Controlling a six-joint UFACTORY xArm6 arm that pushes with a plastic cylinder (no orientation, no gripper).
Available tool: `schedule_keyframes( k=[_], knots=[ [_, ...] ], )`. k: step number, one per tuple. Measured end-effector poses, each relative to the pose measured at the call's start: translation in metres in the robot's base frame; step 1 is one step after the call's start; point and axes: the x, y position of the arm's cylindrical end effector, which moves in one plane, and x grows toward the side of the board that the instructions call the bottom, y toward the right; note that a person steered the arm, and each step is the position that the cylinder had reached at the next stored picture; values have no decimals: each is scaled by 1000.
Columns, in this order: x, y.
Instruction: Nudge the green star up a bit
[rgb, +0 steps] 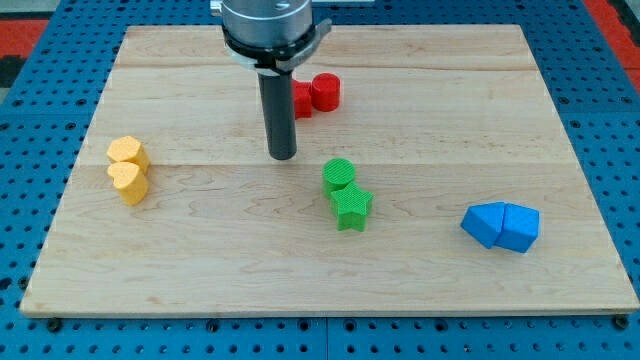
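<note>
The green star (352, 208) lies on the wooden board (200, 260), a little right of centre and toward the view's bottom. A green round block (339, 175) touches it just above. My tip (283, 155) is at the end of the dark rod, up and to the left of both green blocks, apart from them.
Two red blocks (316, 94) sit near the view's top, just right of the rod, one partly hidden by it. Two yellow blocks (128, 169) sit at the left, the lower one heart-shaped. Two blue blocks (501, 226) lie at the right.
</note>
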Motion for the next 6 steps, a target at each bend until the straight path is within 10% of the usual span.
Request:
schedule_keyframes(
  k=[3,6],
  knots=[
    [148,34],
    [109,29]
  ],
)
